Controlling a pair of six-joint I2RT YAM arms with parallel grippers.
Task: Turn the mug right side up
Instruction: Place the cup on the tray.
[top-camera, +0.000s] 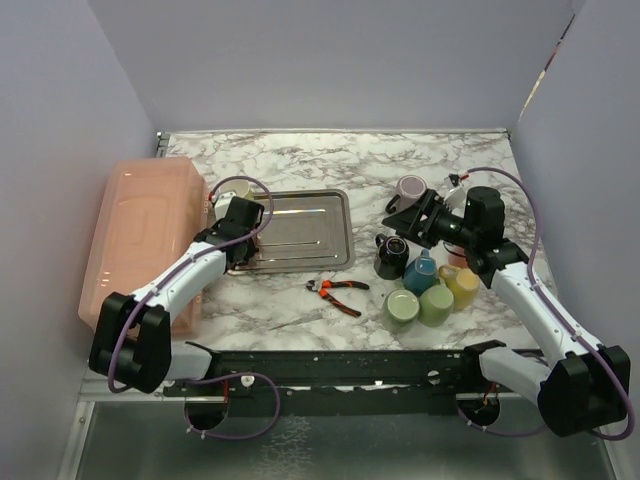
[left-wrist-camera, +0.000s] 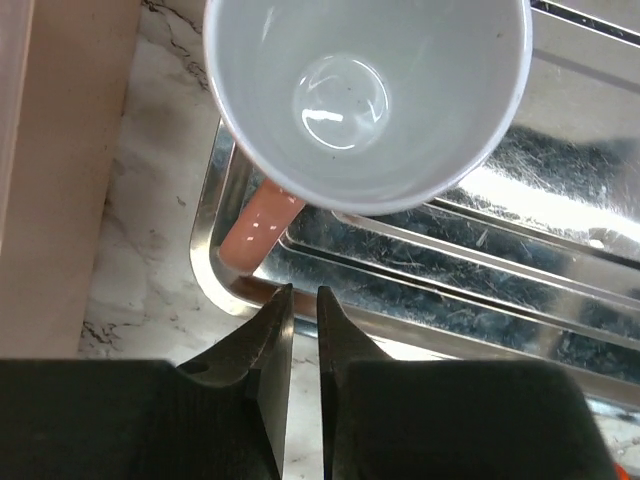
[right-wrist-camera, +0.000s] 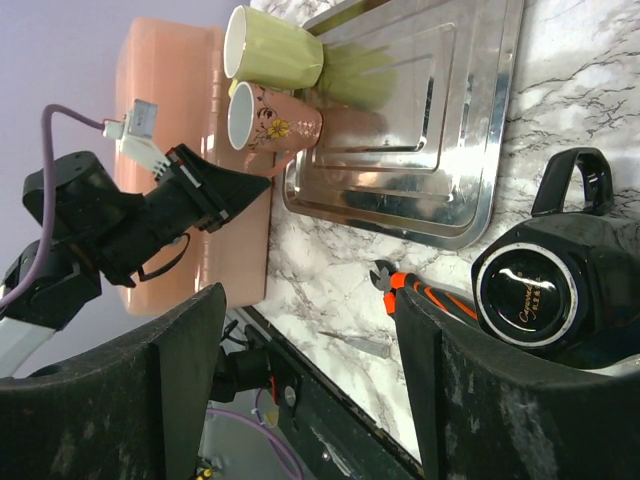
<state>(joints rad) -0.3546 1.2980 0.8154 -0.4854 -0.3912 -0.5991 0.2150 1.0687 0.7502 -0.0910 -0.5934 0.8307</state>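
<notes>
A black mug (top-camera: 391, 256) stands upside down on the marble table, base up and handle toward the back; the right wrist view shows its base ring (right-wrist-camera: 545, 300). My right gripper (top-camera: 403, 218) hovers just behind and above it, open and empty (right-wrist-camera: 308, 295). My left gripper (top-camera: 238, 208) is over the left edge of the steel tray (top-camera: 300, 235), shut with nothing between the fingers (left-wrist-camera: 303, 295). Just ahead of it an upright pink mug with a white inside (left-wrist-camera: 365, 95) stands on the tray, beside a yellow-green mug (right-wrist-camera: 272, 48).
Orange-handled pliers (top-camera: 335, 290) lie in front of the tray. A mauve mug (top-camera: 411, 187) sits behind the right gripper. Blue (top-camera: 420, 272), yellow (top-camera: 463, 285) and two green mugs (top-camera: 403, 306) cluster right of the black mug. A pink lidded bin (top-camera: 140, 230) lines the left side.
</notes>
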